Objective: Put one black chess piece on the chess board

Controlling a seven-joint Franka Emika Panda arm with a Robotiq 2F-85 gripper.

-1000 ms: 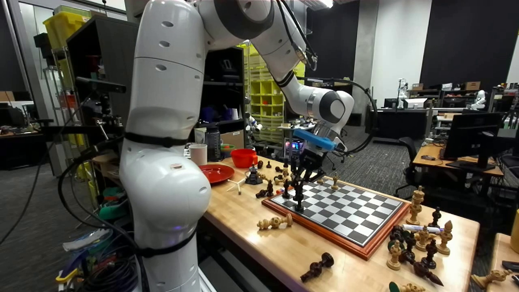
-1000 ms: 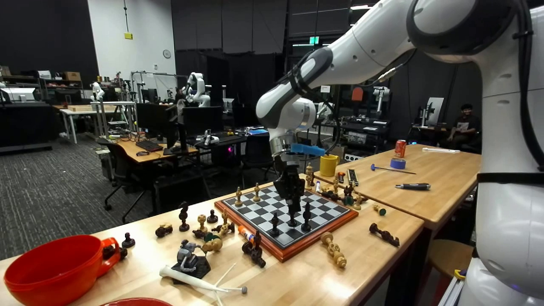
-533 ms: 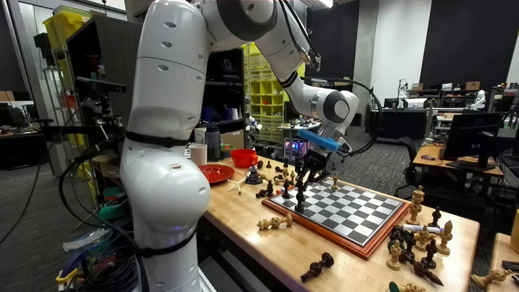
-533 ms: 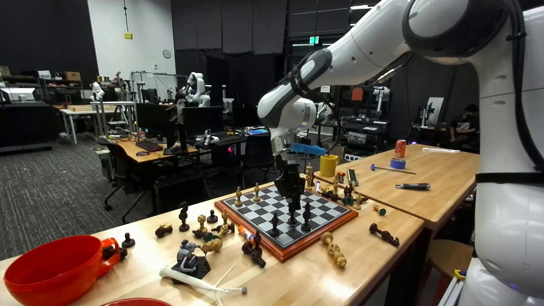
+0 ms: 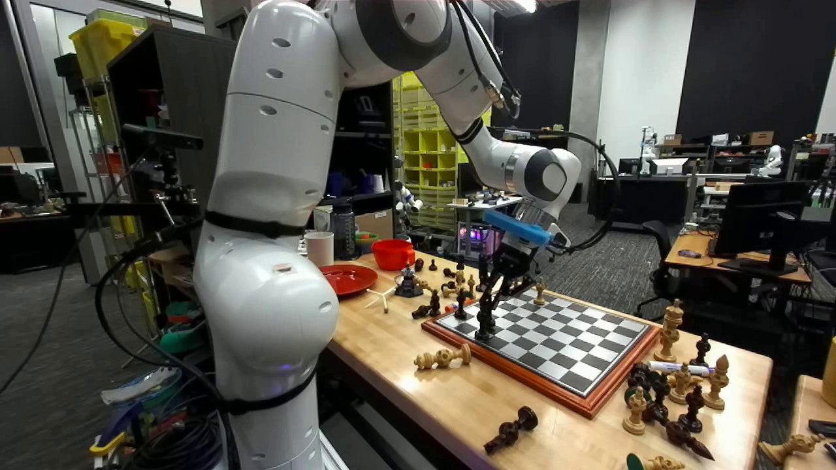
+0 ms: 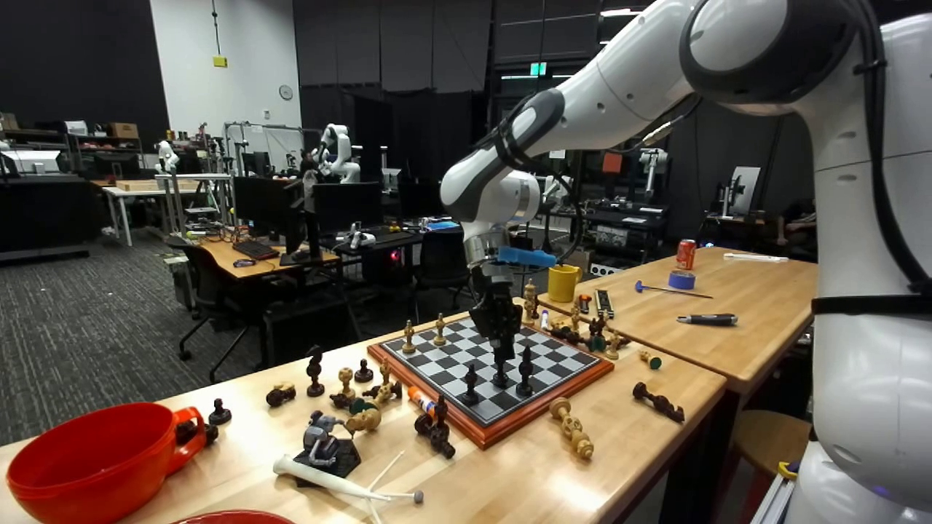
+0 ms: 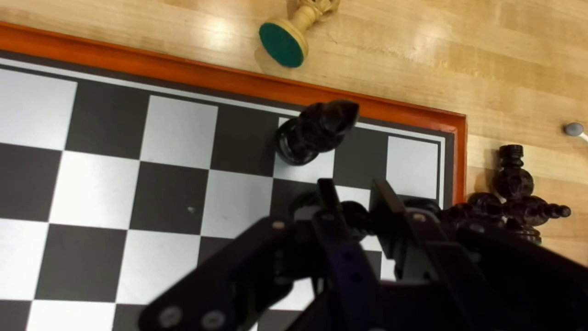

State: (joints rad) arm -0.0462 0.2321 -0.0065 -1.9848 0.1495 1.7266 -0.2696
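The chess board (image 5: 562, 326) with its reddish-brown border lies flat on the table; it shows in both exterior views (image 6: 495, 435) and the wrist view (image 7: 167, 197). My gripper (image 6: 502, 356) is low over its near part. In the wrist view the fingers of the gripper (image 7: 352, 185) stand close together around a black chess piece (image 7: 354, 215) and appear to be shut on it. In an exterior view that piece's base (image 6: 500, 380) is at board level. A tall black piece (image 6: 525, 375) stands right beside the gripper, and another black piece (image 6: 470, 386) stands on its other side.
Two light pieces (image 6: 408, 338) stand on the board's far side. A light piece (image 5: 443, 358) and a dark piece (image 5: 511, 431) lie on the table. More pieces crowd the board's ends. A red bowl (image 6: 102, 458) and a figurine (image 6: 320, 440) stand beyond.
In an exterior view my gripper has shifted slightly to the right, away from the arm's base, staying low over the board. The board and the other standing pieces have not moved.
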